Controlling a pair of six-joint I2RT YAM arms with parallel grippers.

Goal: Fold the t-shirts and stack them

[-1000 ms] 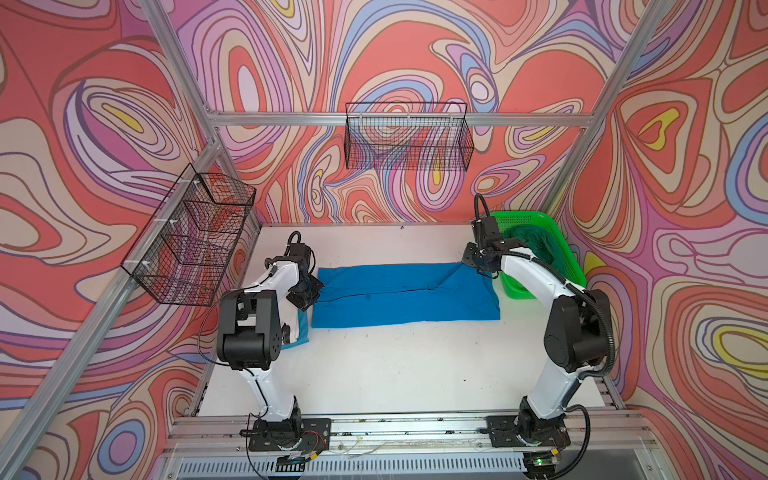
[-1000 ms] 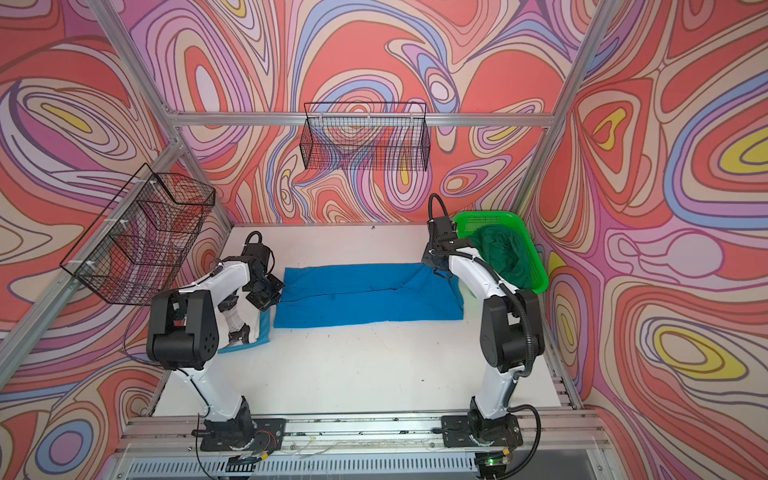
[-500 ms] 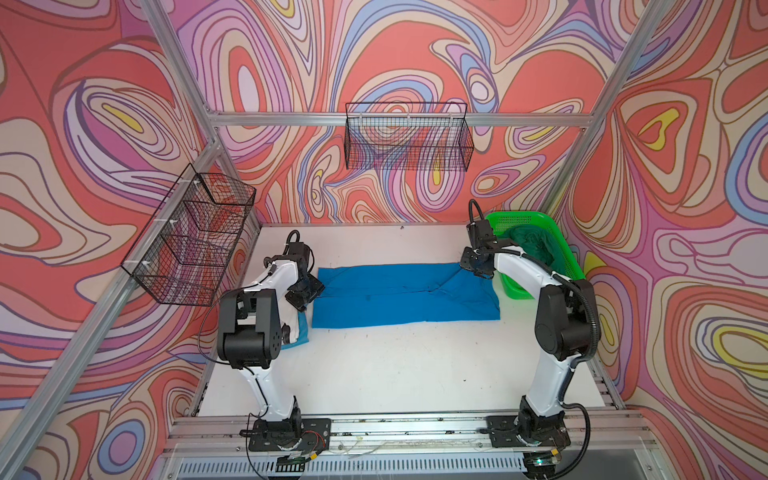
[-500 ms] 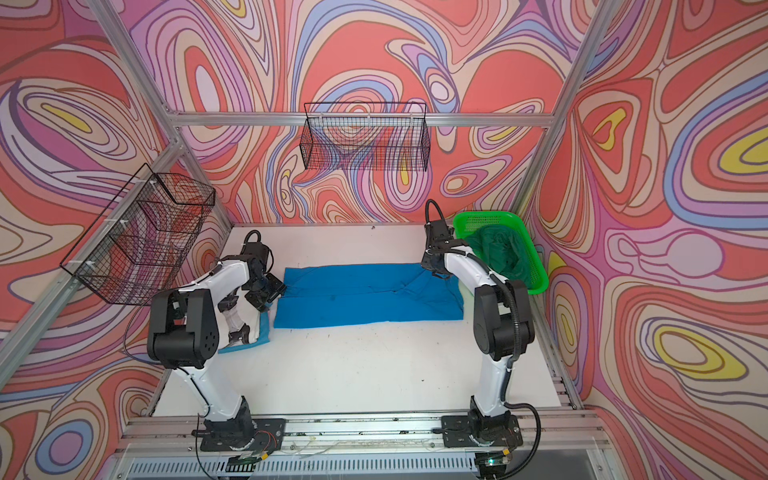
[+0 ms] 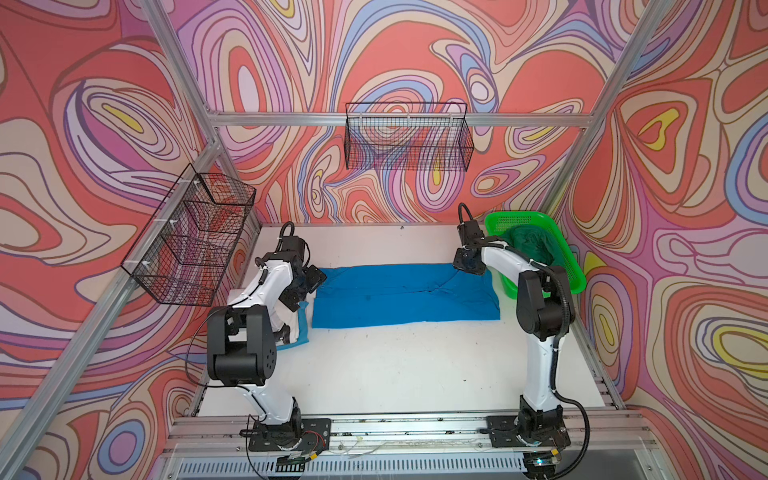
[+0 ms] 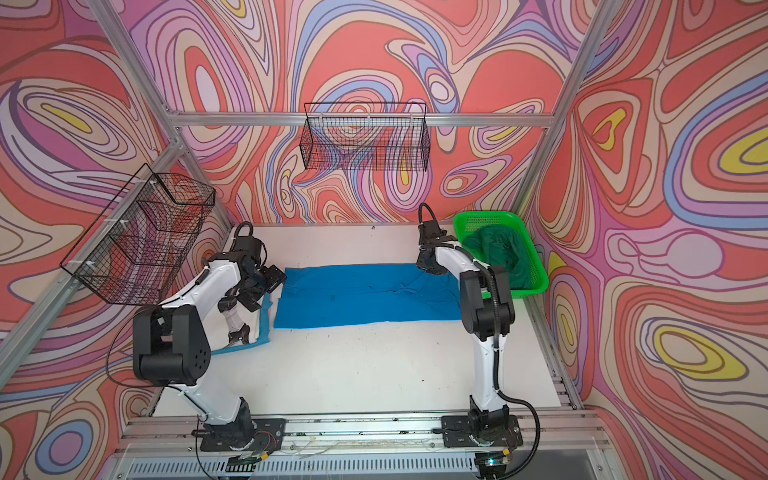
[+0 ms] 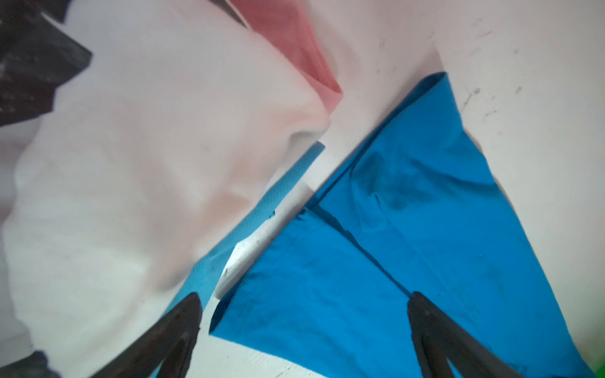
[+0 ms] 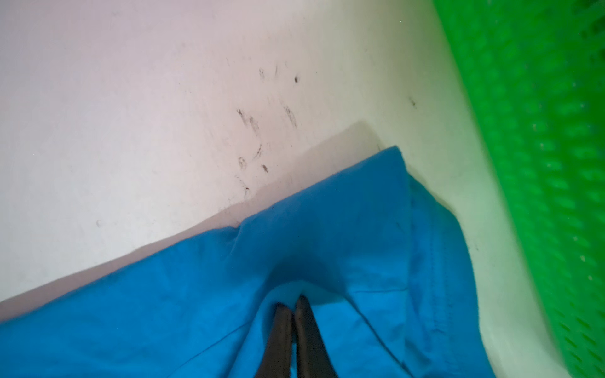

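Blue shirt, flat band mid-frame on the worktop, looks limp and light, so corners are the hold: right gripper pinches its upper-right corner, left gripper gapes empty over its left edge.

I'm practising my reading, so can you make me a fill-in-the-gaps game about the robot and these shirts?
1. The crumpled t-shirt in the bright green basket is dark ____.
2. The right gripper is ____ on the bright blue t-shirt.
3. The jaws of the left gripper stand wide ____.
4. The top t-shirt under the left arm is mostly ____ and lies on the lighter blue t-shirt.

Missing words: green, shut, open, white.
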